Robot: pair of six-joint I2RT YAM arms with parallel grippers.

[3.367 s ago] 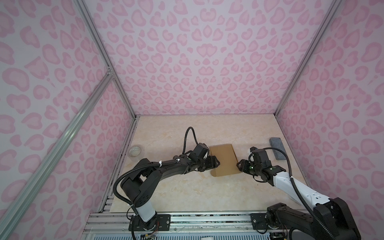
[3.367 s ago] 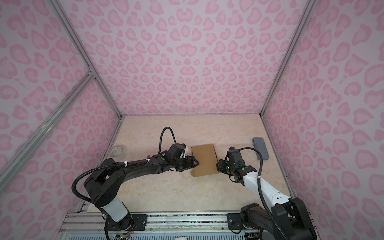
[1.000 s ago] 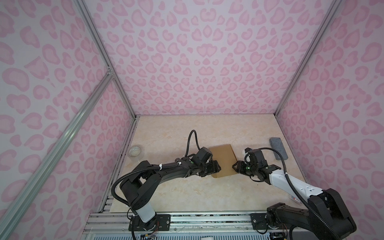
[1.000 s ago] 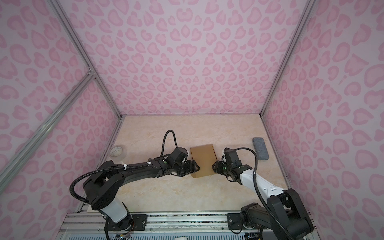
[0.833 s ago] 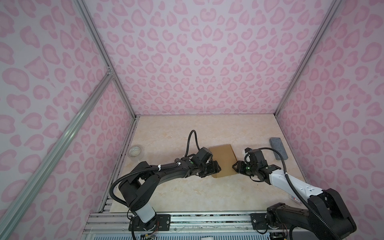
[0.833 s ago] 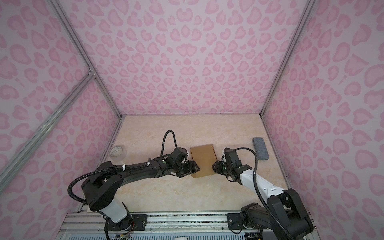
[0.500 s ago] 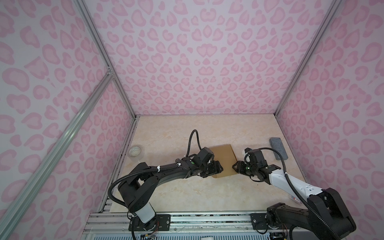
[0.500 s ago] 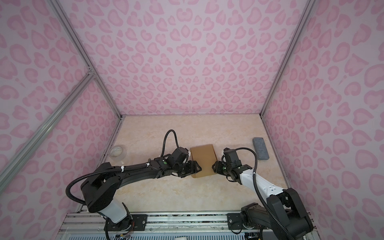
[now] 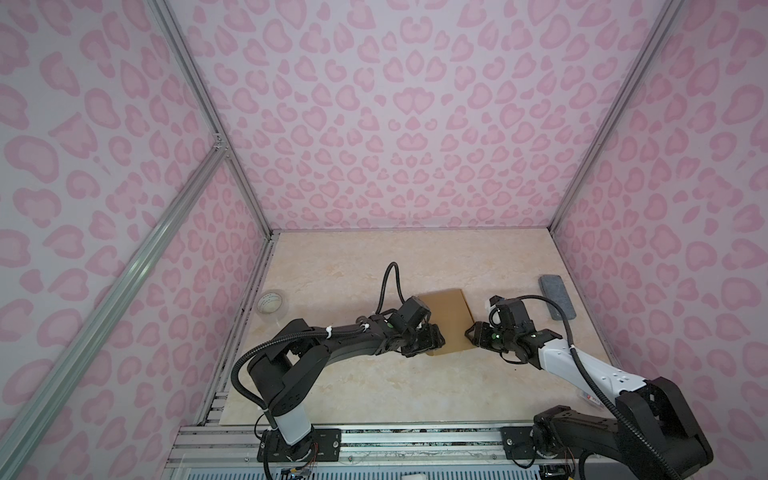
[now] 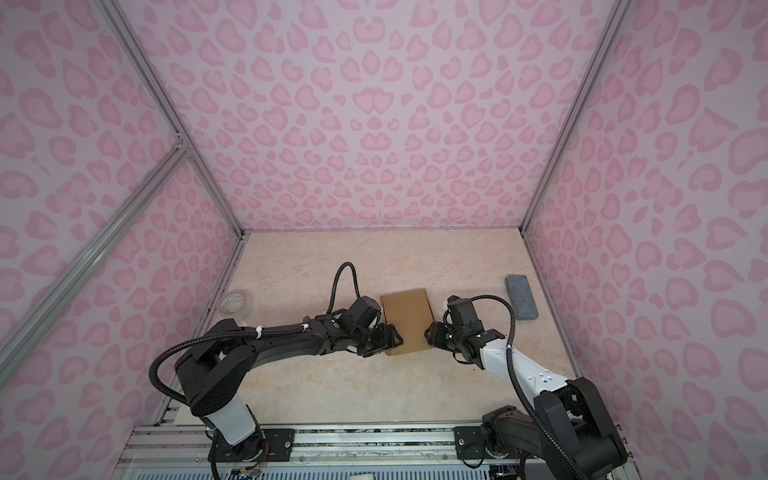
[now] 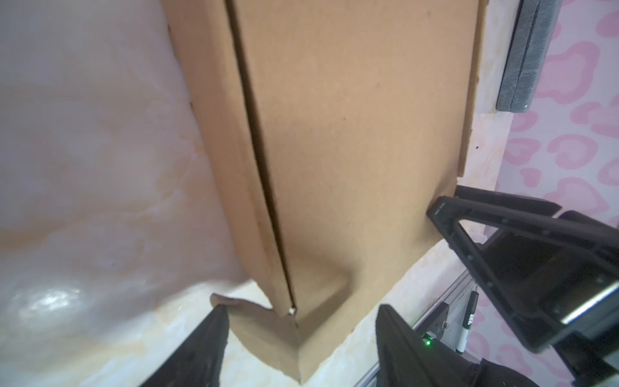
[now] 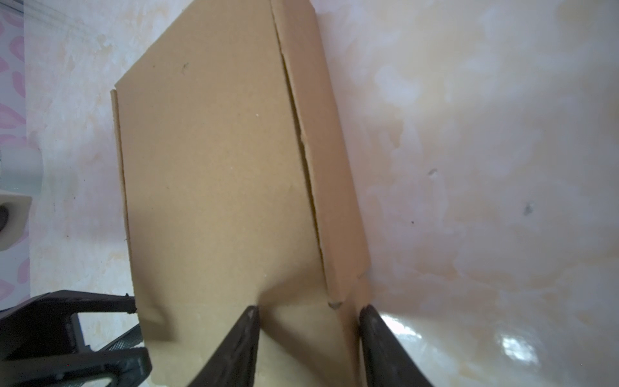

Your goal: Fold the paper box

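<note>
This looks like the final tuck. Press both near corners inward together and evenly, lightly enough that the box (image 9: 446, 318) neither slides nor buckles. The left gripper (image 11: 298, 311) has its jaws apart astride one near corner, holding nothing. The right gripper (image 12: 308, 310) straddles the other with its tips against cardboard; I cannot tell whether it pinches. The box lies closed and flat at lower centre of both top views, plain brown, with a dark slit along each side seam.

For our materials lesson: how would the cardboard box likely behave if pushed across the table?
Probably slides, not tips: the box lies low and flat on the smooth table. Likely light, slightly bendy: thin cardboard, its side seam gapes in the left wrist view.
</note>
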